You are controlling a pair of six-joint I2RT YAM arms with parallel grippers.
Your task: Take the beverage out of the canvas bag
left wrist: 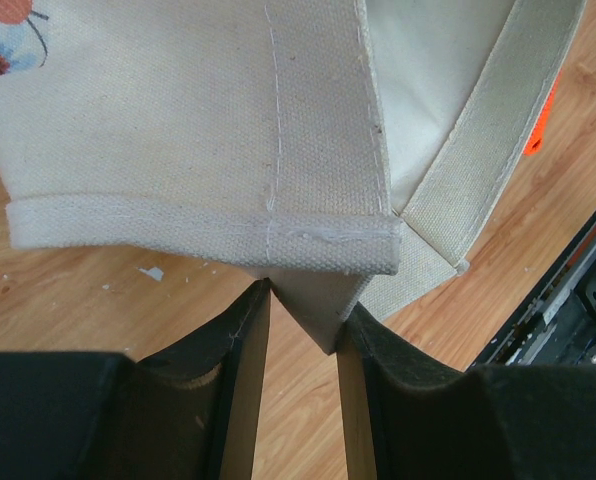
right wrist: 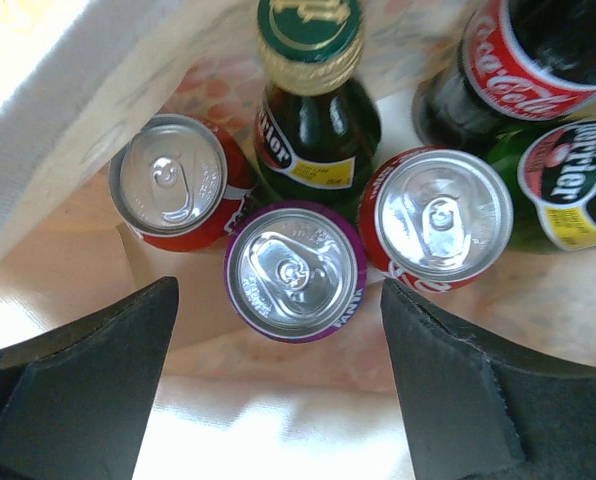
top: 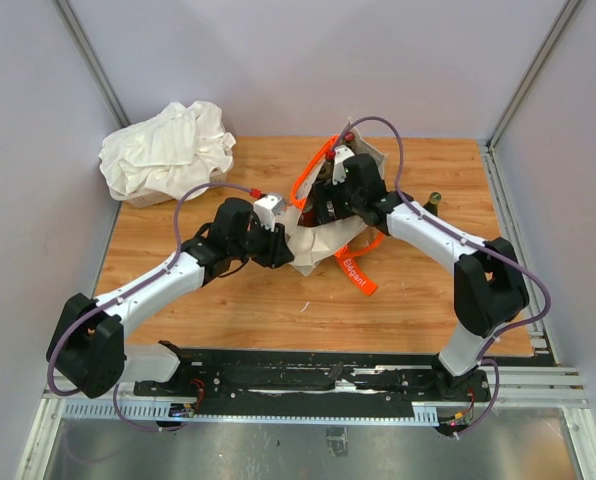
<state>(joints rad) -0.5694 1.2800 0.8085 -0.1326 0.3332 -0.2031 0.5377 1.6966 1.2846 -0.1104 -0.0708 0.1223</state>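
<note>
Canvas bag [left wrist: 178, 130], coarse-woven, is pinched by left gripper [left wrist: 308, 300], right gripper [right wrist: 278, 292] spread above shiny round cans [right wrist: 293, 272].

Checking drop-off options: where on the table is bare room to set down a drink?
Widest: the table strip between the canvas bag and the black rail. Also the back patch between the white cloth bundle and the bag, and the right back corner behind the green bottle. Crowded: inside the bag, cans and bottles packed together.
</note>
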